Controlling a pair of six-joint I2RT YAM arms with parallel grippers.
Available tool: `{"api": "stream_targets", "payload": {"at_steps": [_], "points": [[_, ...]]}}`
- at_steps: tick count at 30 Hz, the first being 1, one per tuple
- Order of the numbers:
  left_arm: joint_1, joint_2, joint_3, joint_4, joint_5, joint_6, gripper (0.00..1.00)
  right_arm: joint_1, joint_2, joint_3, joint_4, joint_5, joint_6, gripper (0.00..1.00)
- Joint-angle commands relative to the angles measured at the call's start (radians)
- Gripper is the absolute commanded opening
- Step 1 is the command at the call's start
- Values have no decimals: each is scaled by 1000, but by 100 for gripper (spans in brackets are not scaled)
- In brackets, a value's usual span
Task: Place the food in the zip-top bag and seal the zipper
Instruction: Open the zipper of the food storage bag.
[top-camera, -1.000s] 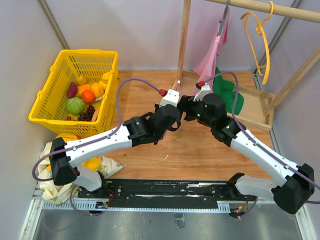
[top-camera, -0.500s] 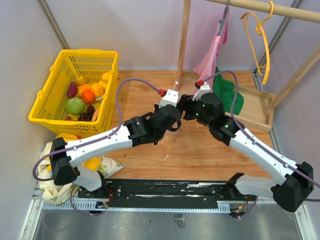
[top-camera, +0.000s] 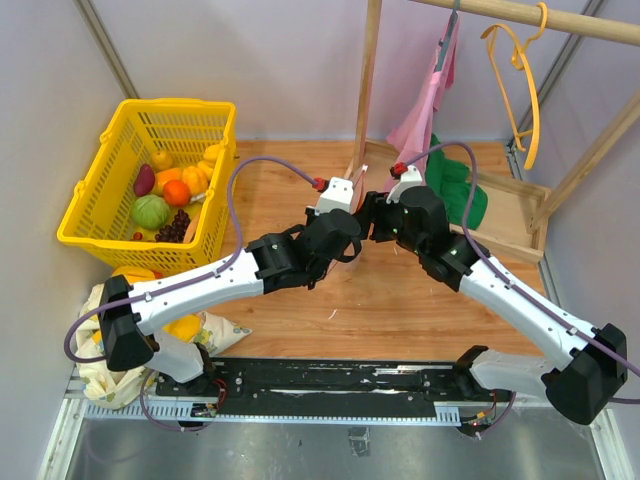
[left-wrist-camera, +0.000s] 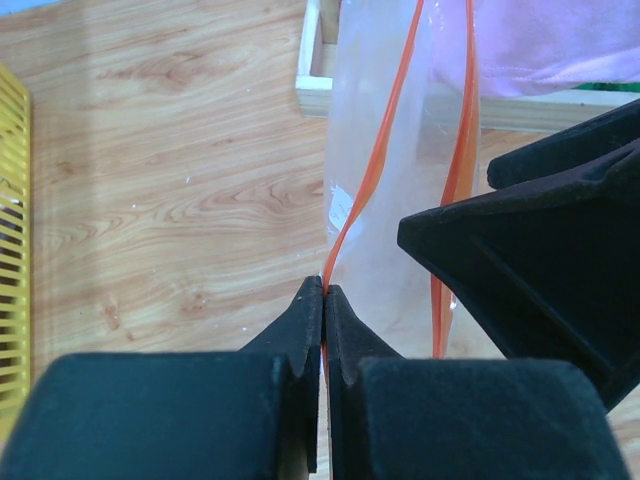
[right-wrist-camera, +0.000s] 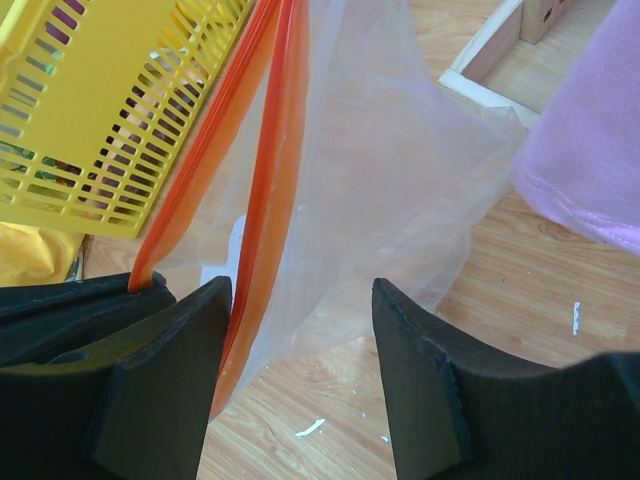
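Observation:
The zip-top bag (left-wrist-camera: 400, 130) hangs clear and crinkly between my two grippers above the wooden table. Its orange-red zipper is parted into two strips (left-wrist-camera: 375, 170). My left gripper (left-wrist-camera: 324, 290) is shut on the left strip's lower end. My right gripper (right-wrist-camera: 300, 285) is open; the other strip (right-wrist-camera: 270, 170) runs down against its left finger, with bag film between the fingers. In the top view both grippers (top-camera: 352, 222) (top-camera: 375, 222) meet at mid-table. The food (top-camera: 150, 212) (purple, orange, green and yellow pieces) lies in the yellow basket (top-camera: 90, 238).
A wooden rack (top-camera: 368, 80) stands behind, with a pink cloth (top-camera: 425, 115), a green cloth (top-camera: 455, 185) and an orange hanger (top-camera: 525, 90). Yellow-white snack packets (top-camera: 200, 328) and a pale cloth bag (top-camera: 100, 375) lie at front left. The basket shows in the right wrist view (right-wrist-camera: 100, 120).
Both wrists have shifted very slightly to the left and back. The left gripper's hold on the zipper strip is unchanged.

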Motion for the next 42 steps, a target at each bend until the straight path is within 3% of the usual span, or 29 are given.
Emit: {"api": "stream_targets", "payload": {"at_steps": [1,17,28,42], "points": [[-8,-40,12,13,-39,-36,0,18,6,19,-7,-5,-11,59],[-7,-45,19,-8,-103,-109,0,113,72,113,-90,107,-62,73],[-3,-84,-4,-20,-130,-127,0,108,18,53,-72,251,-118,62],[7,-98,-41,31,-41,-154,0,104,92,52,16,124,-85,56]]}}
